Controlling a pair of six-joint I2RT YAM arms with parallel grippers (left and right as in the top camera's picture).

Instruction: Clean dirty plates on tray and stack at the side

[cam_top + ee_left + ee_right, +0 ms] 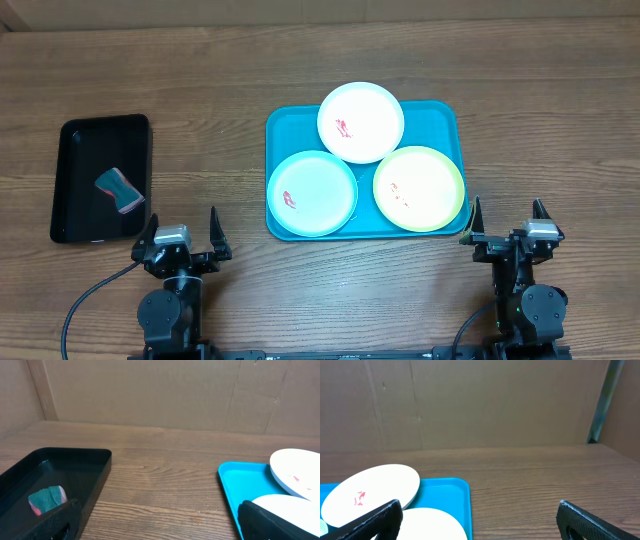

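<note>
The turquoise tray (440, 115) lies mid-table and holds three plates. The white plate (361, 121) is at the back, overlapping the other two, with a red smear. The pale aqua plate (312, 193) is front left with a red smear. The yellow-green plate (419, 188) is front right with faint red marks. My left gripper (182, 243) is open and empty near the front edge, left of the tray. My right gripper (508, 226) is open and empty, just off the tray's front right corner. The tray also shows in the left wrist view (231, 485) and the right wrist view (445, 495).
A smaller black tray (75, 140) sits at the left with a teal and pink sponge (119, 190) in it; both show in the left wrist view, tray (95, 467) and sponge (46, 499). Cardboard walls stand behind the table.
</note>
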